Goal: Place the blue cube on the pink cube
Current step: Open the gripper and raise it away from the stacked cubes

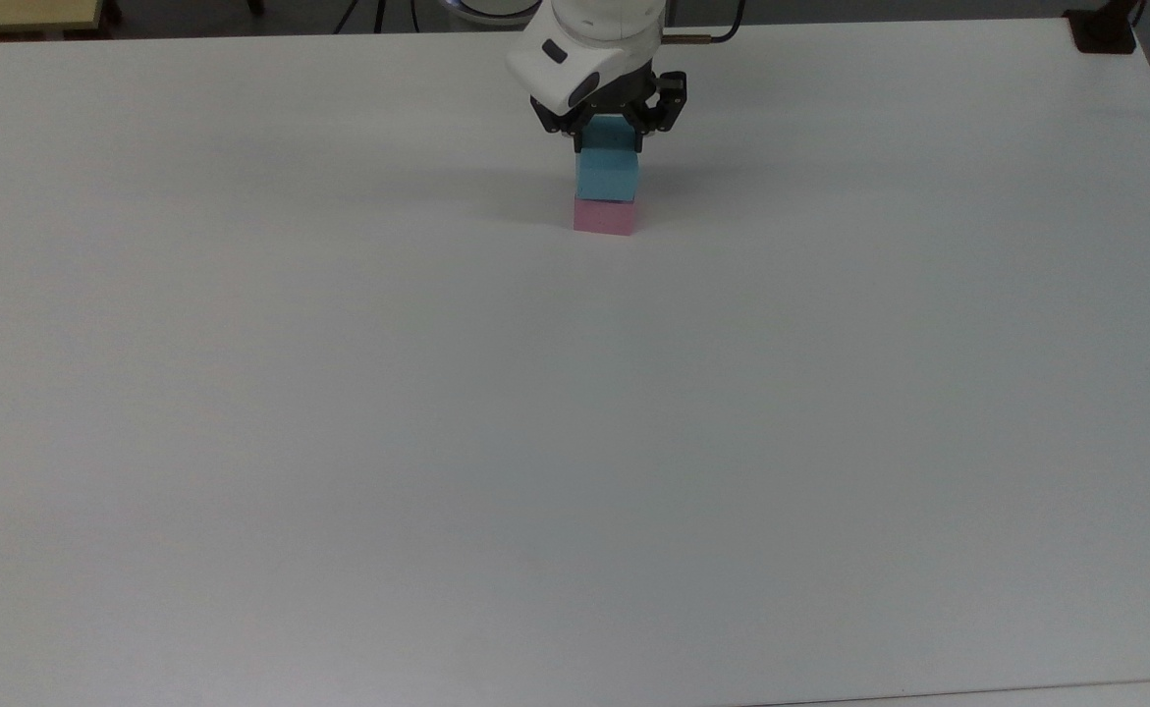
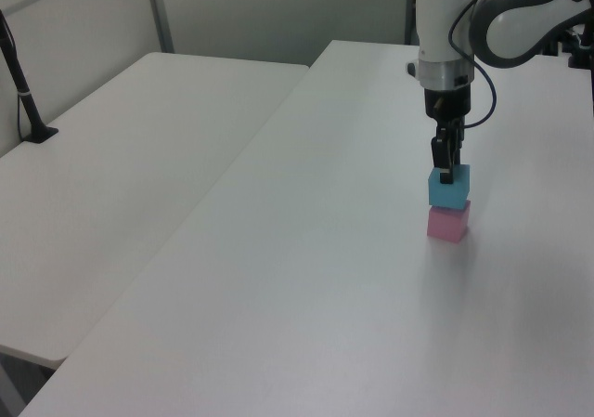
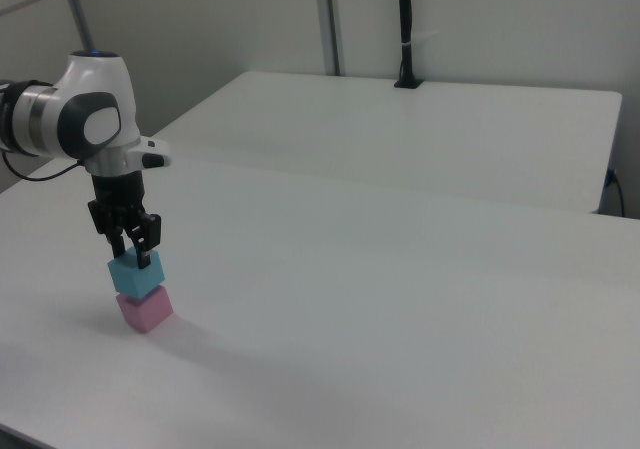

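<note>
The light blue cube [image 1: 606, 177] [image 2: 448, 191] [image 3: 135, 274] sits squarely over the pink cube [image 1: 603, 218] [image 2: 448, 224] [image 3: 145, 311] near the far edge of the white table [image 1: 575, 442], their faces nearly lined up. Whether the two cubes touch I cannot tell. My gripper [image 1: 609, 142] [image 2: 445, 168] [image 3: 133, 257] points straight down from above, shut on the blue cube's upper part, a black finger on either side. In the top view the blue cube hides the pink cube's top face.
A second white table [image 2: 121, 157] [image 3: 420, 129] adjoins this one, with a black post [image 2: 23, 92] [image 3: 403, 29] clamped at its far edge. A black clamp [image 1: 1105, 34] sits at the top view's upper right corner.
</note>
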Controlling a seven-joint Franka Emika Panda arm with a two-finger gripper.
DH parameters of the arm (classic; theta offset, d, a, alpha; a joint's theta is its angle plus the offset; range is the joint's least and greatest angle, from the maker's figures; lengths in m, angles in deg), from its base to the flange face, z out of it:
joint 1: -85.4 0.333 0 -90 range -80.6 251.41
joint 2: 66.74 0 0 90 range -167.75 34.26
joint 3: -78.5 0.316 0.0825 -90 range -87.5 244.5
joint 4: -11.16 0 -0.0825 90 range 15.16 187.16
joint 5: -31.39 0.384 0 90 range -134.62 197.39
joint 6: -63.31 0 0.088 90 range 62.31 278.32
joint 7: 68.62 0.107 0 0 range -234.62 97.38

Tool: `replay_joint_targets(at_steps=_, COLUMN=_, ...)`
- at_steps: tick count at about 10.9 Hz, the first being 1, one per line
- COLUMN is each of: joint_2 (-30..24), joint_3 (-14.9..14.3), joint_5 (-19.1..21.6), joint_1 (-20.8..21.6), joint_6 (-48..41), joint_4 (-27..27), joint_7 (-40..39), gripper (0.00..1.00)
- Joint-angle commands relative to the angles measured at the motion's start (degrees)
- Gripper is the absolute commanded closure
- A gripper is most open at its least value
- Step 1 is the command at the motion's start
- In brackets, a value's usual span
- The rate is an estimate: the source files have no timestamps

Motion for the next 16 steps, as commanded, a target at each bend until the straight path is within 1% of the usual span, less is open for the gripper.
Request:
replay_joint_targets(at_steps=1, joint_2=0.53, joint_3=0.31, joint_5=0.98, joint_1=0.63, joint_6=1.22, joint_4=0.57, joint_7=1.18, gripper=0.26)
replay_joint_targets(at_steps=2, joint_2=0.62, joint_3=0.49, joint_5=0.80, joint_1=0.71, joint_6=1.05, joint_4=0.57, joint_7=1.88, gripper=0.13)
replay_joint_targets(at_steps=3, joint_2=0.62, joint_3=0.49, joint_5=0.54, joint_1=0.71, joint_6=0.96, joint_4=0.49, joint_7=1.98, gripper=0.08)
replay_joint_targets(at_steps=6, joint_2=0.01, joint_3=0.49, joint_5=0.45, joint_1=-0.07, joint_6=0.08, joint_4=-0.82, joint_7=1.98, gripper=0.01)
replay_joint_targets(at_steps=7, joint_2=-0.77, joint_3=0.23, joint_5=0.36, joint_1=-0.77, joint_6=-3.40, joint_4=-3.09, joint_7=1.98, gripper=0.00)
replay_joint_targets(at_steps=8, joint_2=-1.83, joint_3=0.14, joint_5=0.36, joint_1=-3.04, joint_6=-8.05, joint_4=-6.77, joint_7=2.06, gripper=0.00)
replay_joint_targets(at_steps=11, joint_2=-2.80, joint_3=-0.39, joint_5=0.19, joint_1=-9.72, joint_6=-23.69, joint_4=-20.30, joint_7=-0.21, gripper=0.00)
replay_joint_targets(at_steps=12, joint_2=-2.98, joint_3=-1.08, joint_5=-0.16, joint_1=-11.14, joint_6=-27.22, joint_4=-23.65, joint_7=-0.57, gripper=0.00)
replay_joint_targets(at_steps=13, joint_2=-3.24, joint_3=-2.31, joint_5=-1.99, joint_1=-11.15, joint_6=-28.30, joint_4=-25.60, joint_7=-0.31, gripper=0.00)
replay_joint_targets(at_steps=14, joint_2=-3.50, joint_3=-3.54, joint_5=-4.71, joint_1=-10.89, joint_6=-28.74, joint_4=-26.49, joint_7=-1.09, gripper=0.00)
replay_joint_targets(at_steps=15, joint_2=-4.20, joint_3=-4.33, joint_5=-6.22, joint_1=-10.71, joint_6=-28.57, joint_4=-26.50, joint_7=-2.58, gripper=0.00)
replay_joint_targets(at_steps=16, joint_2=-4.12, joint_3=-5.39, joint_5=-6.93, joint_1=-10.80, joint_6=-28.05, joint_4=-26.41, joint_7=-5.99, gripper=0.00)
